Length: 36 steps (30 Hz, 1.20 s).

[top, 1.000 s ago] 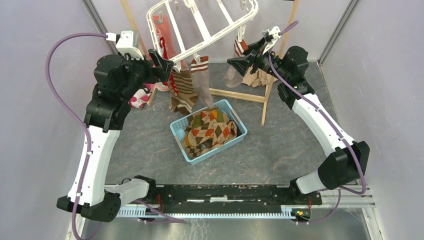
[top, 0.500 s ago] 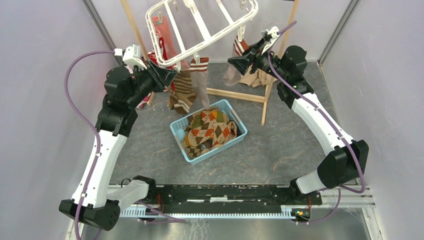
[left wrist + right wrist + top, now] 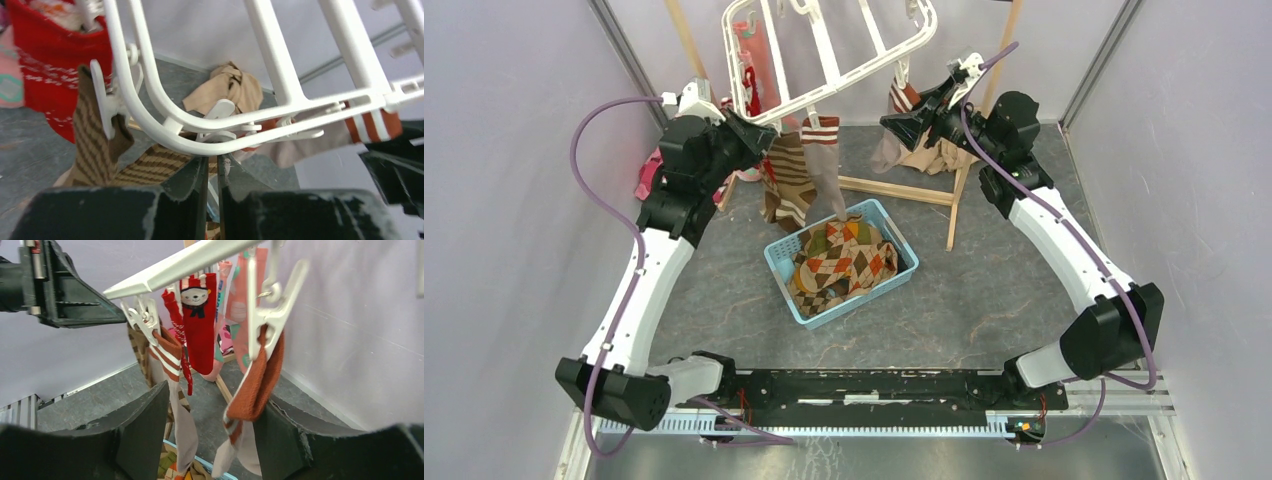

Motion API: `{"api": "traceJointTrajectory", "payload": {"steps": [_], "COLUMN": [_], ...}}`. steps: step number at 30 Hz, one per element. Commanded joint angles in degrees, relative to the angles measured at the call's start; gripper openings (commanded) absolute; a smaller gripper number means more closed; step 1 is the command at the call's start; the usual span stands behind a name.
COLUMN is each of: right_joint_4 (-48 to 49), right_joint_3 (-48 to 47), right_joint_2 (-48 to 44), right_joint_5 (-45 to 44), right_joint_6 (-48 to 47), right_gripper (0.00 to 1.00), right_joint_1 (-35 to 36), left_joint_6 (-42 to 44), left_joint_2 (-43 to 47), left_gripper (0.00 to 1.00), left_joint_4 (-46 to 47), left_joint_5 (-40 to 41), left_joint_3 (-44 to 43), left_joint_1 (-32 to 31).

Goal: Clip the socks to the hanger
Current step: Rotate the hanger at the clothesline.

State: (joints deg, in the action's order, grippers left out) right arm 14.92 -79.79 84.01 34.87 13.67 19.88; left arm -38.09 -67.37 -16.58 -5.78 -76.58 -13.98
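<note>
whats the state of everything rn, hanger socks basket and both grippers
hanger, hanging, several clips holding socks
left gripper, almost shut, just under the hanger's rim
right gripper, open
striped sock, clipped on, hanging
red sock, clipped on, hanging
rust sock, clipped on, hanging in front of the right gripper
argyle socks, loose in the basket, not clipped
basket, upright, holding socks
</note>
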Motion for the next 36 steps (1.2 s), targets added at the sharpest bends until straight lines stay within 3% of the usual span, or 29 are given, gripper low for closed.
{"api": "traceJointTrajectory", "payload": {"steps": [1, 11, 16, 23, 36], "right_joint_4": [0.25, 0.31, -0.35, -1.6, -3.39], "right_joint_3": [-0.46, 3.5, 8.13, 14.02, 14.83], "right_joint_2": [-3.31, -7.68, -11.79, -18.06, -19.41], "right_joint_5": [-0.57, 1.57, 4.31, 4.45, 2.78], "right_joint_6": [-0.92, -3.19, -5.71, -8.56, -10.08], "right_gripper": [0.66, 0.81, 0.83, 0.85, 0.85], "right_joint_1": [0.17, 0.19, 0.21, 0.25, 0.14], "left_joint_6": [-0.18, 0.96, 1.75, 3.02, 1.6], "left_joint_2": [-1.97, -7.05, -10.98, -15.81, -26.12], "left_gripper": [0.17, 0.22, 0.23, 0.26, 0.27], "left_joint_4": [-0.89, 1.39, 2.02, 4.89, 12.03], "left_joint_5": [10.8, 15.98, 15.01, 10.82, -3.75], "left_joint_3": [-5.69, -10.74, -15.24, -19.47, -25.31], "left_joint_1": [0.31, 3.84, 6.39, 9.67, 18.06]}}
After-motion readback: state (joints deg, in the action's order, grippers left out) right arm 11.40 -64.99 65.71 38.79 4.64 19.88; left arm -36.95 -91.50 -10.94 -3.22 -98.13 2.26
